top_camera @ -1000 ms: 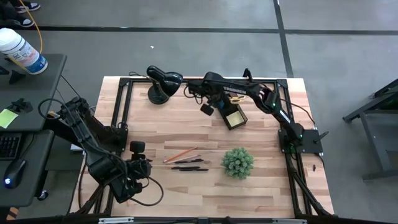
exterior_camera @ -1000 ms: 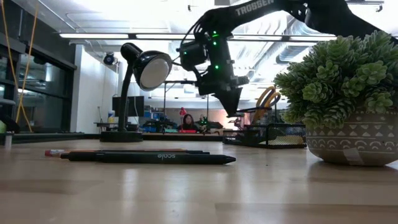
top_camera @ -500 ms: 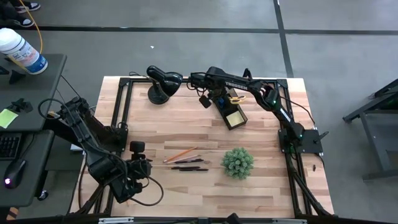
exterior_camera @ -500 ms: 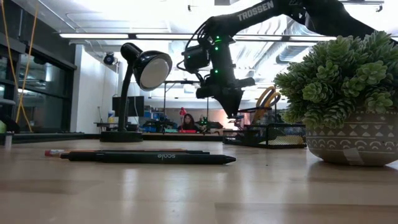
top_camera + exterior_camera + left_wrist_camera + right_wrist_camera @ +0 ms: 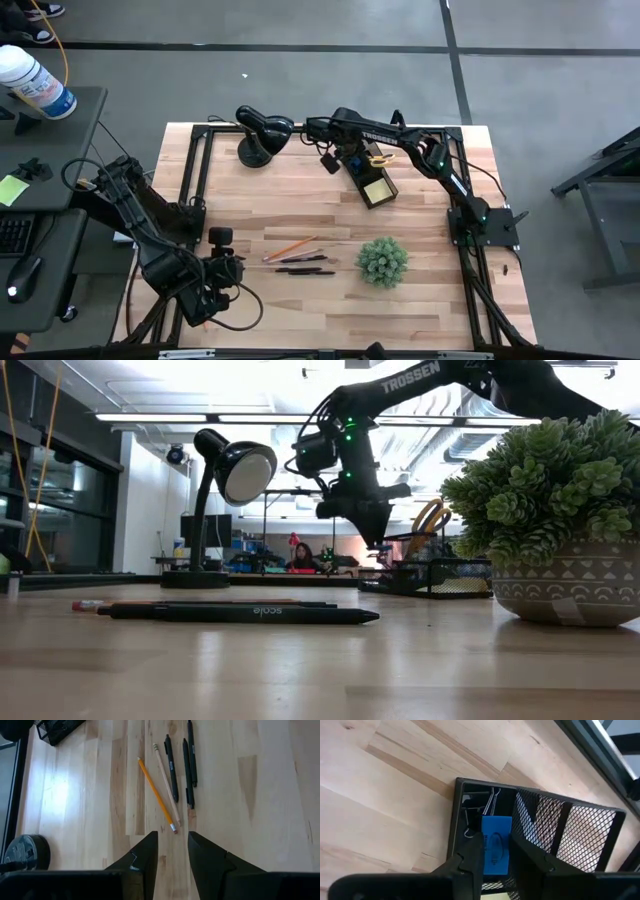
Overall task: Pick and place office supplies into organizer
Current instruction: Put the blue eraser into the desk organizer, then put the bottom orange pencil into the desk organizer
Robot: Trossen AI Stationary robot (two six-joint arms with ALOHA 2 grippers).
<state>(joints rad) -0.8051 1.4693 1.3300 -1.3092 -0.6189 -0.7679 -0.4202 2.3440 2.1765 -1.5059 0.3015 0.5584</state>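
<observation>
The black mesh organizer (image 5: pixel 372 186) stands at the table's far middle. A yellow sticky-note pad (image 5: pixel 377 188) and yellow-handled scissors (image 5: pixel 430 518) are in it. A small blue item (image 5: pixel 496 845) is over one compartment. My right gripper (image 5: pixel 496 840) holds it just above that compartment, pointing down. Two pencils (image 5: pixel 159 792) and several black pens (image 5: pixel 181 765) lie flat on the wood at the table's middle. My left gripper (image 5: pixel 173 845) waits open above the table at the near left, short of the pencil tips.
A black desk lamp (image 5: pixel 262 132) stands at the far left of the organizer, with its base (image 5: pixel 25 851) on the wood. A green spiky plant in a patterned pot (image 5: pixel 382 260) sits right of the pens. Bare wood lies between the pens and the organizer.
My right gripper has shifted a little toward the table's far edge over the organizer and has rolled about its own pointing line. It has kept still for the last half second. Its finger gap looks unchanged.
</observation>
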